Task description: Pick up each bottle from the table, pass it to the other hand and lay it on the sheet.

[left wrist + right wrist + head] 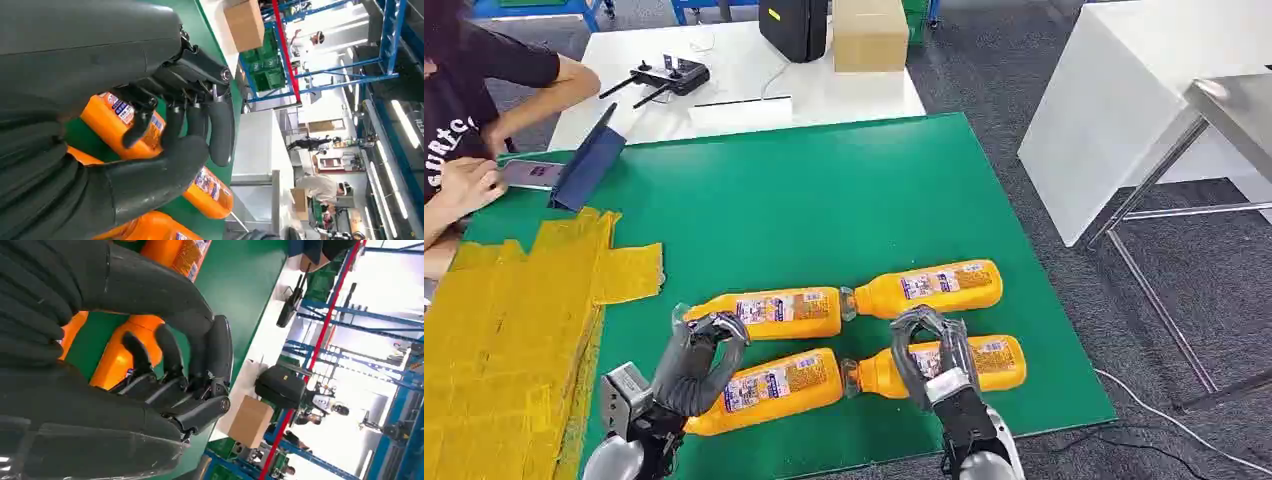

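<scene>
Four orange bottles lie near the green table's front edge. The right hand hovers over the front right bottle; the left hand hovers with fingers curled, holding nothing

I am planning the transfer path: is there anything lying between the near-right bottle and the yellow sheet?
Yes. The near-left bottle and the left hand lie between the near-right bottle and the yellow sheet.

Place: likely a robot test workshop | beyond the fingers: blue steel racking, cardboard box, white tables, remote controller
</scene>
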`<action>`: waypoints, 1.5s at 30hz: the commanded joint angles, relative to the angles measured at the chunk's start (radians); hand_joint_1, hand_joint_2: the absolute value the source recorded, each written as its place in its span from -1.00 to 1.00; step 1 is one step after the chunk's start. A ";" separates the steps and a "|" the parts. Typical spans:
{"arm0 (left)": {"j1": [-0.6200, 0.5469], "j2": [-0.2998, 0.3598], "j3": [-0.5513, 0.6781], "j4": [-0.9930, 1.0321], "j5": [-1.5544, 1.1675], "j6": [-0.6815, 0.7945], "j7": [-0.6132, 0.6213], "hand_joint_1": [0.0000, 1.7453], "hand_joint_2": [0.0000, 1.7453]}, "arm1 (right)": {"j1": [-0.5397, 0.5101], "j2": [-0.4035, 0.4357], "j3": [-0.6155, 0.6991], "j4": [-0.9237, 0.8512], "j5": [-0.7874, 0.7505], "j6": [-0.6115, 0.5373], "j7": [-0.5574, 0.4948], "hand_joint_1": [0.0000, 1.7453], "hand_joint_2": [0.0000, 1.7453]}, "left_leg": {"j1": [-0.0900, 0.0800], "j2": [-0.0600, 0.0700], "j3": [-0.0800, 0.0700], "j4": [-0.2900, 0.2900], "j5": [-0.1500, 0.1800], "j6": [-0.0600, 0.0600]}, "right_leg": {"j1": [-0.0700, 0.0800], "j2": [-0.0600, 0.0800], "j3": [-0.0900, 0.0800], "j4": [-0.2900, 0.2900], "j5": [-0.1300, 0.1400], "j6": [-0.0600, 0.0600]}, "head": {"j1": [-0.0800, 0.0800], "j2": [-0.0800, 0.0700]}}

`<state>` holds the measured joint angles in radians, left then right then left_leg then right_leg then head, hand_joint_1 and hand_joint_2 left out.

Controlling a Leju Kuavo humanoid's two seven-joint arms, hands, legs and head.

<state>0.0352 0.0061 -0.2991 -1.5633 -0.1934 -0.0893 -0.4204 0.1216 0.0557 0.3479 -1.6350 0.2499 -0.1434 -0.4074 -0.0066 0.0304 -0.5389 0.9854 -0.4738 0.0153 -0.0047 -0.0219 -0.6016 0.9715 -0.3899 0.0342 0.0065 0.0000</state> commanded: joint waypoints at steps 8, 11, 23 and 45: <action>0.303 -0.091 0.142 -0.379 0.210 0.257 -0.225 0.66 1.00 | 0.028 0.000 0.012 -0.135 -0.149 0.095 -0.153 -1.00 1.00 | 0.002 -0.001 0.004 0.000 -0.007 -0.003 | 0.001 0.004 0.004 0.000 -0.006 0.001 | 0.000 0.000; 0.271 -0.094 0.157 -0.341 0.224 0.243 -0.206 -1.00 1.00 | -0.034 -0.010 0.031 -0.045 -0.107 0.094 -0.093 -1.00 -1.00 | 0.001 0.001 0.004 -0.001 -0.006 -0.002 | 0.000 0.005 0.004 -0.001 -0.005 0.001 | 0.000 0.000; 0.278 -0.101 0.254 -0.333 0.216 0.189 -0.163 -1.00 1.00 | -0.164 -0.056 0.110 0.092 0.217 -0.083 0.148 -1.00 1.00 | 0.001 0.000 0.007 -0.001 -0.005 -0.001 | 0.001 0.004 0.007 -0.001 -0.004 0.001 | 0.000 0.000; 0.098 -0.100 0.203 -0.121 0.176 0.052 -0.064 -1.00 1.00 | -0.629 0.084 0.401 0.690 0.605 -0.004 0.405 -1.00 1.00 | 0.001 0.001 0.008 -0.002 -0.004 -0.002 | 0.000 0.005 0.007 0.000 -0.004 0.000 | 0.000 0.000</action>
<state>0.2345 -0.0942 -0.0565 -1.8482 -0.0156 -0.0107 -0.5085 -0.2977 0.0653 0.6120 -1.3095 0.8057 -0.1663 -0.0499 -0.0055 0.0310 -0.5340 0.9851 -0.4784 0.0144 -0.0042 -0.0201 -0.5968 0.9724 -0.3941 0.0349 0.0065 0.0000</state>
